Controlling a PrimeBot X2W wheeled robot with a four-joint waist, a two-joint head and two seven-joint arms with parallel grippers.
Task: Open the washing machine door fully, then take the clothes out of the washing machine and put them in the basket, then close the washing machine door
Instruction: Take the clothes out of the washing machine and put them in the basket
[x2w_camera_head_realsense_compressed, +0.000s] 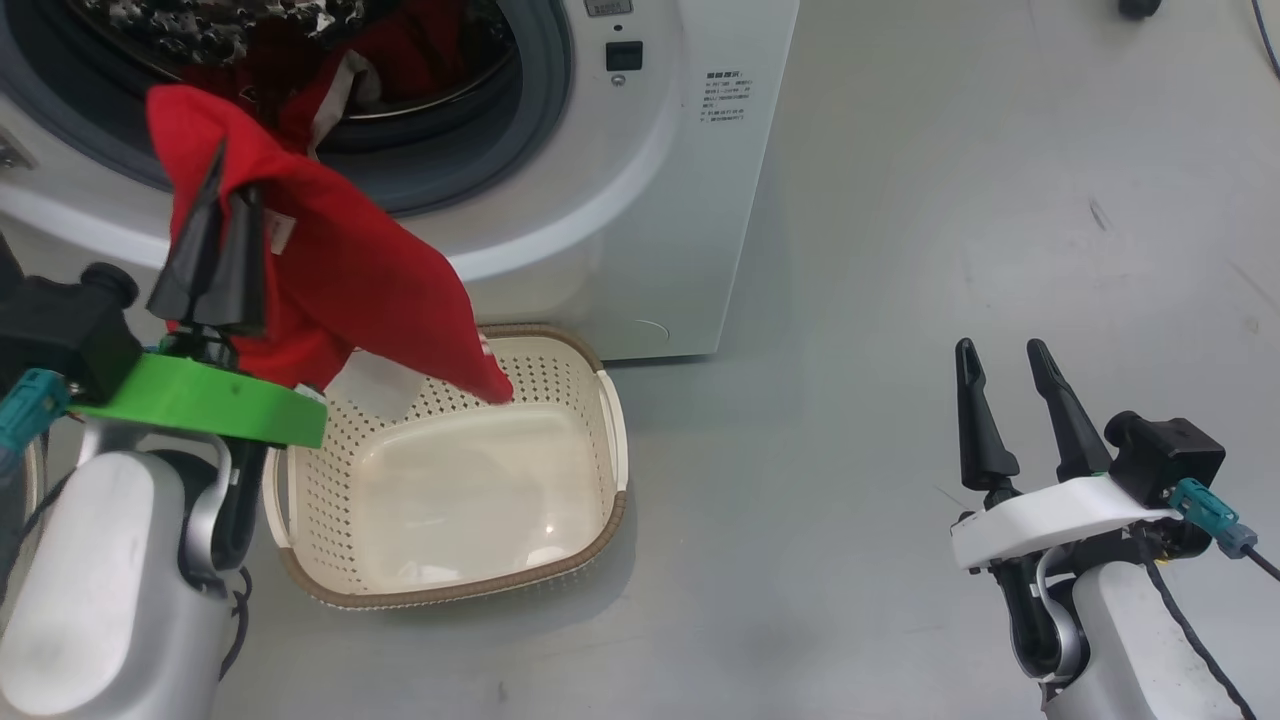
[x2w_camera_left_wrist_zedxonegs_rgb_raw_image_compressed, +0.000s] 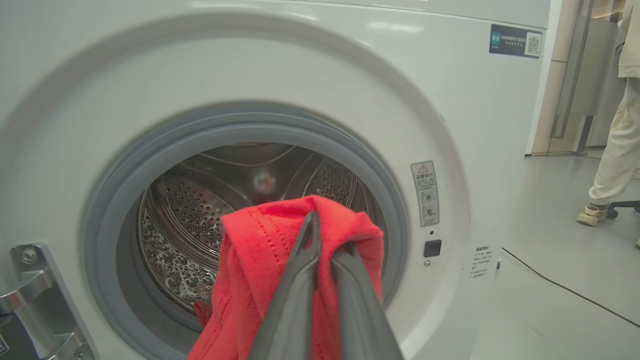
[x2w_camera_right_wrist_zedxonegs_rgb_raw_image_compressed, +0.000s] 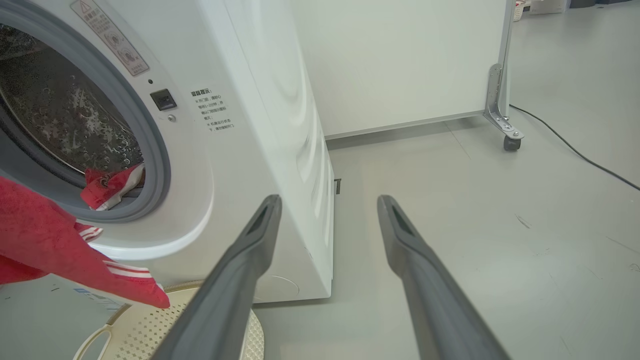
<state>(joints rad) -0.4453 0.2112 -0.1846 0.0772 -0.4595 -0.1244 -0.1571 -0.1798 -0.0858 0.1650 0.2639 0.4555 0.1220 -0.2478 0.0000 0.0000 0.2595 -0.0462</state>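
1. My left gripper is closed on a bright red fabric garment with white stripe trim. Both dark fingers pinch a fold near its upper edge.
2. I hold the garment in front of the big white front-loading washing machine, just outside the grey rubber gasket. The fabric drapes down to the robot's right. Its lower corner hangs over the small cream perforated plastic basket with a brown rim, at the side nearest the machine. I cannot tell whether the corner touches the basket.
3. The basket stands on the grey floor, close against the machine's front.
4. More red clothes with white trim lie at the lip of the perforated steel drum.
5. My right gripper is held above the floor, well apart from the basket, fingers spread wide and empty.
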